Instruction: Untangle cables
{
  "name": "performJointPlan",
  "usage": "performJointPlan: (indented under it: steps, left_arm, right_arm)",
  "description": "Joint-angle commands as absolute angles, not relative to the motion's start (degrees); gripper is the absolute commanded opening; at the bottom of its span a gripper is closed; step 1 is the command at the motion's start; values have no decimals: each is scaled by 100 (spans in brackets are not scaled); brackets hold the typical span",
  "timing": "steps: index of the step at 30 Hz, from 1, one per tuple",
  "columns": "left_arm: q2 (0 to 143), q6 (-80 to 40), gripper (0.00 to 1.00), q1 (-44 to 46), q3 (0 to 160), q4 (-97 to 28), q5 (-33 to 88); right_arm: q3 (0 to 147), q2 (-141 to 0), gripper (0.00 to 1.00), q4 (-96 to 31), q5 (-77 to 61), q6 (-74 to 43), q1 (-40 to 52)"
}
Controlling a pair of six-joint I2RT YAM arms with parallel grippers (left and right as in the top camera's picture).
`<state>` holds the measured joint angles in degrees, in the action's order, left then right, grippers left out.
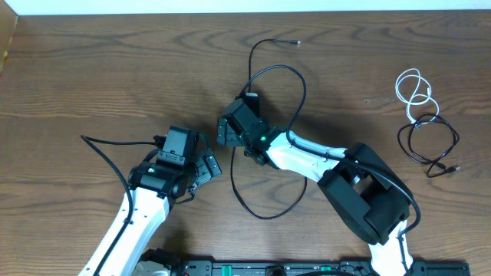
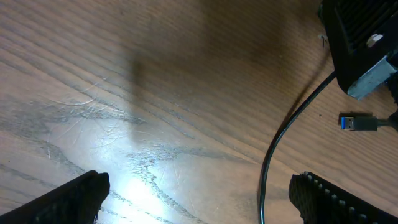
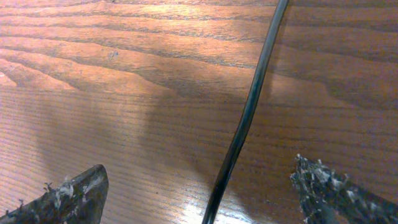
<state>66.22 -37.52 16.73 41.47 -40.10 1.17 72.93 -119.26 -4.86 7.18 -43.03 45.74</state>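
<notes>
A long black cable [image 1: 301, 90] loops from a small plug at the back, past my right gripper [image 1: 227, 132], and curves down toward the table front. In the right wrist view it [image 3: 245, 118] runs on the table between the open fingers [image 3: 199, 180], untouched. My left gripper [image 1: 205, 167] is open and empty just left of it. In the left wrist view the cable [image 2: 273, 149] lies between the fingers [image 2: 199, 186], nearer the right one, and a blue-tipped USB plug [image 2: 357, 122] lies beyond. A white cable [image 1: 414, 88] and a short coiled black cable [image 1: 431, 142] lie far right.
The right arm's gripper body [image 2: 364, 43] fills the upper right of the left wrist view, close to my left gripper. A thick black robot wire [image 1: 107, 149] trails left of the left arm. The wooden table [image 1: 115, 69] ends at a white edge at the back.
</notes>
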Motion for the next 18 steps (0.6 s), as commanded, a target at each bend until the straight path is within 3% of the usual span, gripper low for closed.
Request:
performJointPlan:
  steps: [1,11,18]
  left_arm:
    - [6591,-3780,98,1680,4202,-4027,102]
    - [6591,-3780,98,1680,4202,-4027,102]
    - [6591,-3780,98,1680,4202,-4027,102]
  right_arm:
    - [7242,-12199,99,-624,740,-4368,4613]
    - [7240,-12199,99,-635,766,-4368,4606]
    - [7240,-12431,99,-467,1601,-4368,4617]
